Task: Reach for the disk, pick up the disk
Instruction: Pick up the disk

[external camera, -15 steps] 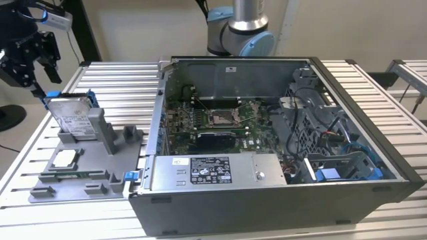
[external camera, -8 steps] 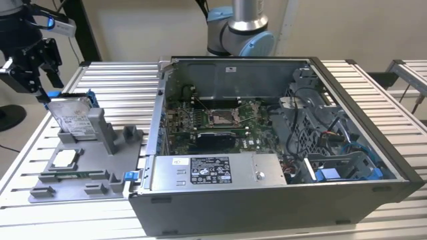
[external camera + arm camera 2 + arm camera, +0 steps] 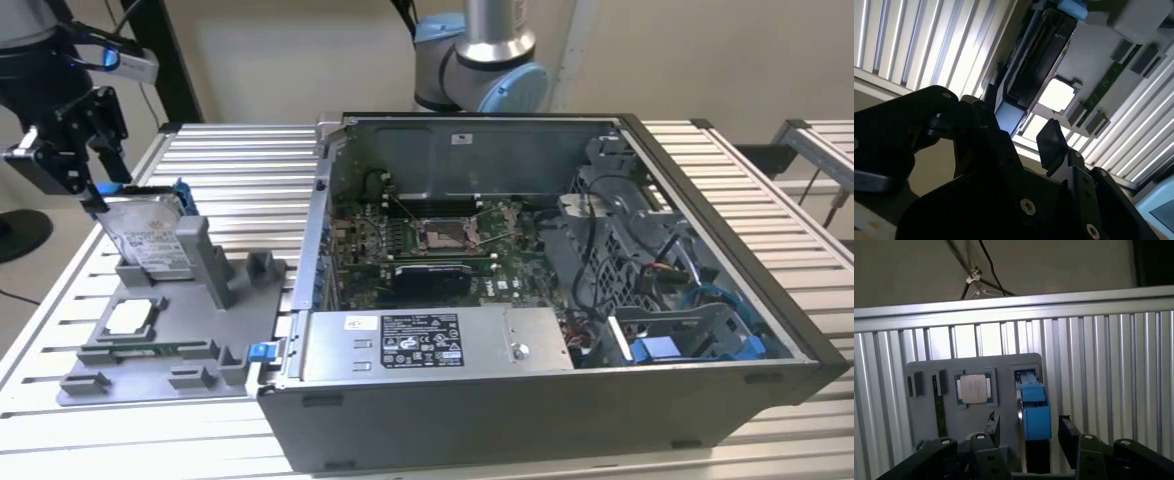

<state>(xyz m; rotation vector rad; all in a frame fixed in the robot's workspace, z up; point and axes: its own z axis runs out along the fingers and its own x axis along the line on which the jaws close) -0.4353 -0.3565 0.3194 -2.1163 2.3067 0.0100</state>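
**Reach nearly complete, grasp not yet made**

Your disk [image 3: 142, 238] stands on edge in a slot of the grey fixture [image 3: 200, 300], to the exterior view's left of the open computer case [image 3: 561, 300]. The gripper [image 3: 1028, 429] hovers just above the disk's top edge, jaws wide apart and holding nothing. In the first wrist view the blue bracket [image 3: 1034, 412] lines up between the fingers [image 3: 993, 429]. By my judgement, closing and lifting remain. You have free room above. A fixture post [image 3: 194, 245] stands just beside the disk, and the chip [image 3: 130, 317] lies nearer.
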